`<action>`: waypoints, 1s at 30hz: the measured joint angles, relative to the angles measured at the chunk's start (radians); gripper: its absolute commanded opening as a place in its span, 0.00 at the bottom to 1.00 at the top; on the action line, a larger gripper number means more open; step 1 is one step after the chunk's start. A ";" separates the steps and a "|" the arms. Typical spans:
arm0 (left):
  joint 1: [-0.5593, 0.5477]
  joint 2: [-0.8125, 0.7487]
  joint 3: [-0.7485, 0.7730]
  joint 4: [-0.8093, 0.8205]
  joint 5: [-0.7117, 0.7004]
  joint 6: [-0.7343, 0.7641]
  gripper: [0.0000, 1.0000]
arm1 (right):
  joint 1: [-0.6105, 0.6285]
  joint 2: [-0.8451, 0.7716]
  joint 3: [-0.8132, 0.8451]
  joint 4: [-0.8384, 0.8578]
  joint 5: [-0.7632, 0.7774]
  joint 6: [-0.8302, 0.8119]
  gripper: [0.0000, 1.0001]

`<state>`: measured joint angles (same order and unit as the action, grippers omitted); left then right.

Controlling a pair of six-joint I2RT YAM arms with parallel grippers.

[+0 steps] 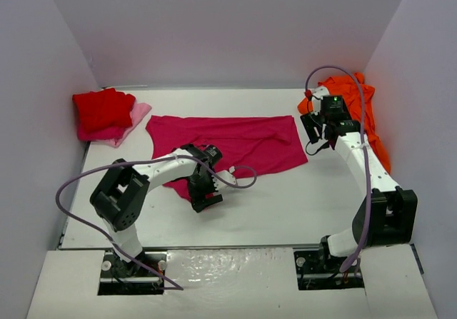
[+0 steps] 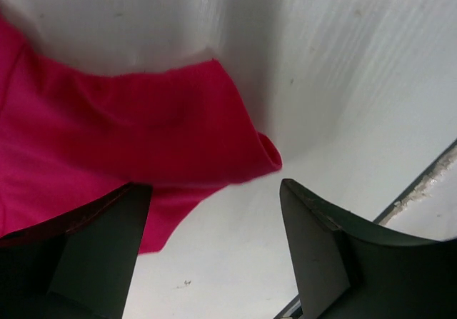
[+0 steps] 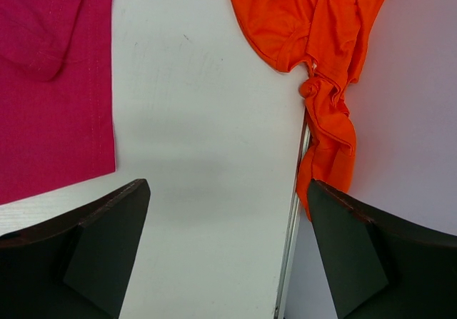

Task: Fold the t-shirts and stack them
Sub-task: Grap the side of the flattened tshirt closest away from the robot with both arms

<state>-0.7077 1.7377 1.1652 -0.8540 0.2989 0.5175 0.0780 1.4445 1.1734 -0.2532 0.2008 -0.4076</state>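
A magenta-pink t-shirt (image 1: 235, 140) lies spread flat across the middle of the table. My left gripper (image 1: 203, 193) is open and empty over its near left corner, which shows in the left wrist view (image 2: 107, 133); the left finger (image 2: 86, 255) covers part of the cloth. A bright red t-shirt (image 1: 102, 108) lies folded at the back left. An orange t-shirt (image 1: 360, 108) lies crumpled at the back right edge. My right gripper (image 1: 313, 130) is open and empty between the magenta shirt (image 3: 50, 83) and the orange one (image 3: 307, 19), over bare table.
A lighter pink cloth (image 1: 136, 113) lies under the red shirt. White walls close in the table on three sides. The orange shirt hangs over the table's right edge (image 3: 294, 219). A purple cable (image 1: 243, 183) loops from the left arm over the table.
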 measured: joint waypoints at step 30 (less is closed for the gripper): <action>0.157 -0.202 0.275 -0.084 -0.002 0.100 0.16 | 0.000 -0.001 -0.051 0.018 0.000 -0.012 0.90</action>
<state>-0.5510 1.5356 1.4402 -0.9382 0.2972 0.6178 0.0784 1.4437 1.1221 -0.2348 0.2005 -0.4194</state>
